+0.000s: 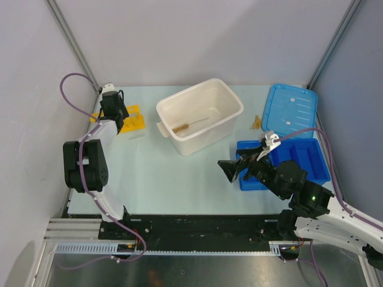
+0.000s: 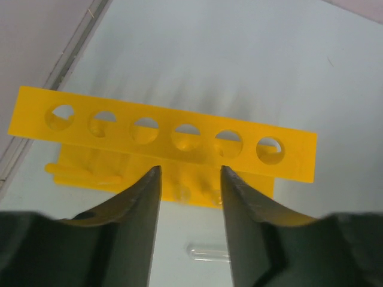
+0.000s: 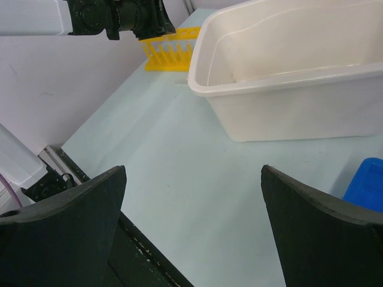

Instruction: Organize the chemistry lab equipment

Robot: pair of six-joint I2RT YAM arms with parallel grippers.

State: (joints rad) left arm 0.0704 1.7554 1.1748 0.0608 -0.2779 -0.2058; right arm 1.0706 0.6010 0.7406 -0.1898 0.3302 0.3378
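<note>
Well, the brush (image 1: pixel 190 124) lies inside the tub (image 1: pixel 185 94).

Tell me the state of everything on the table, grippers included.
Tub: open, lid off.
Lid: lying flat, off the tub.
Brush: lying in the tub.
Rack: upright, holes empty.
Tube: lying flat by the rack.
Left gripper: open, empty, at the rack.
Right gripper: wide open, empty.

bright even light, soft shadows, left hand (image 2: pixel 190 171) close, slightly blurred
</note>
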